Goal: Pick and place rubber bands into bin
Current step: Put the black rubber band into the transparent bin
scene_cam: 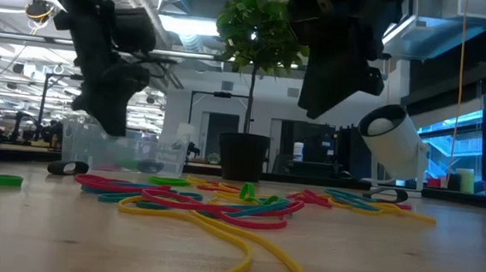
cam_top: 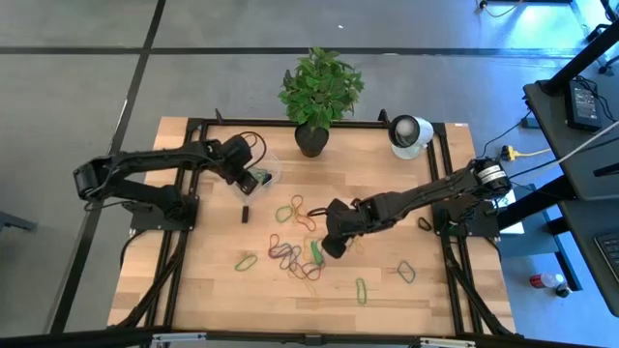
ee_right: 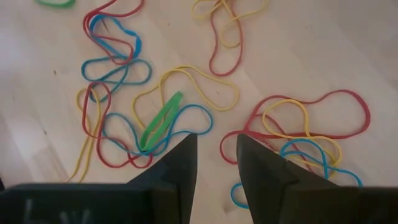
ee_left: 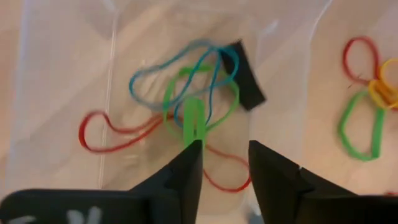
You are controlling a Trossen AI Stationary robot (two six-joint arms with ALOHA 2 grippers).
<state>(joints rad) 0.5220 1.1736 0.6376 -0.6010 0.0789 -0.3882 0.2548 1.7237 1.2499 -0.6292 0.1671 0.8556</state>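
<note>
With my left gripper [ee_left: 225, 163] hanging fingers-apart over the bin [cam_top: 268, 174] holding several bands, I'd lower the right gripper [ee_right: 216, 155], fingers also apart, squarely astride one rubber band [ee_right: 160, 120] on the surface before closing

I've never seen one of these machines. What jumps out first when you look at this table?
The tangle of coloured rubber bands strewn over the middle of the wooden table catches the eye first. The right gripper hangs open just above that tangle, while the left gripper is open over the clear bin at the table's back, where a few bands already lie. Behind them stand a leafy potted plant and a white round object.
</note>
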